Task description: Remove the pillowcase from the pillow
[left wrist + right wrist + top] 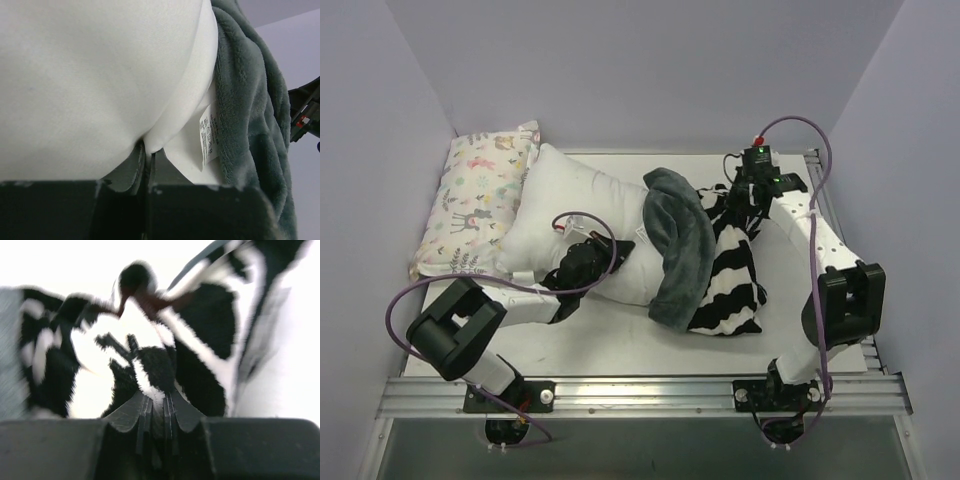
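Observation:
The white pillow (582,205) lies across the table's left half, its right end still inside the pillowcase (682,250). That grey-green plush sleeve is bunched at the middle, its zebra-striped face (732,275) draped to the right. My left gripper (588,258) is shut on a fold of the pillow (100,85) near its white care label (208,136); the plush pillowcase (250,115) shows just right of it. My right gripper (740,205) is shut on a tuft of the pillowcase's zebra fabric (157,372) at the far right.
A smaller pastel animal-print pillow (480,195) lies at the back left, touching the white pillow's corner. Purple walls close in the table on three sides. The metal rail (640,392) runs along the near edge by the arm bases.

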Controlling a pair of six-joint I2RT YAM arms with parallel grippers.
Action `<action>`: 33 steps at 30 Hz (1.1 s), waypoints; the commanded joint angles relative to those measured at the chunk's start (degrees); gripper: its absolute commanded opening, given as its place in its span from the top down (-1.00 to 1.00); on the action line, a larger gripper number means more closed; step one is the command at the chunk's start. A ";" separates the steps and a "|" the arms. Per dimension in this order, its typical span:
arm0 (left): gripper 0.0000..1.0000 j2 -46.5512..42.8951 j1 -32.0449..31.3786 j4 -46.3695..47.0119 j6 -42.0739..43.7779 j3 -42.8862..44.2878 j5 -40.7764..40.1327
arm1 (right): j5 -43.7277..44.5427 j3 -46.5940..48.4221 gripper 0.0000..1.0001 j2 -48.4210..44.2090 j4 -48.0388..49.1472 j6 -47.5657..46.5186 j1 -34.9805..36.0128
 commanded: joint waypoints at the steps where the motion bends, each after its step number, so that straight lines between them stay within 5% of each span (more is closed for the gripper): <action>1: 1.00 4.11 -0.18 -23.43 1.50 -7.56 7.41 | 6.78 -1.87 1.00 -4.45 -2.00 1.91 -8.71; 6: 1.00 1.12 0.69 -23.61 1.85 -9.50 8.12 | 2.49 -4.94 1.00 -9.20 -0.69 7.28 -21.37; 14: 1.00 -4.58 1.22 -26.06 3.17 -10.11 8.03 | -0.16 -4.33 1.00 -13.78 -0.68 7.20 -23.06; 17: 1.00 -6.79 1.22 -27.12 4.66 -9.68 8.03 | -8.95 -2.93 0.84 -13.07 -1.47 3.25 -19.56; 20: 1.00 -9.33 1.14 -29.58 6.85 -8.01 8.73 | -2.82 -4.68 0.65 -15.08 -3.32 -1.59 -10.43; 26: 1.00 -20.31 0.87 -38.18 11.60 -3.37 9.61 | -5.51 -10.82 0.87 -19.21 0.61 -3.70 -2.50; 29: 0.59 -27.26 0.78 -46.26 12.93 2.51 7.33 | -7.02 -12.85 0.97 -23.25 4.75 -4.23 0.74; 30: 0.24 -28.67 0.87 -48.54 13.45 4.28 6.11 | -6.23 -12.60 1.00 -24.22 5.11 -4.15 1.63; 33: -0.40 -30.70 1.22 -52.94 15.55 14.53 2.42 | -4.04 -9.36 1.00 -26.16 5.73 -5.20 4.45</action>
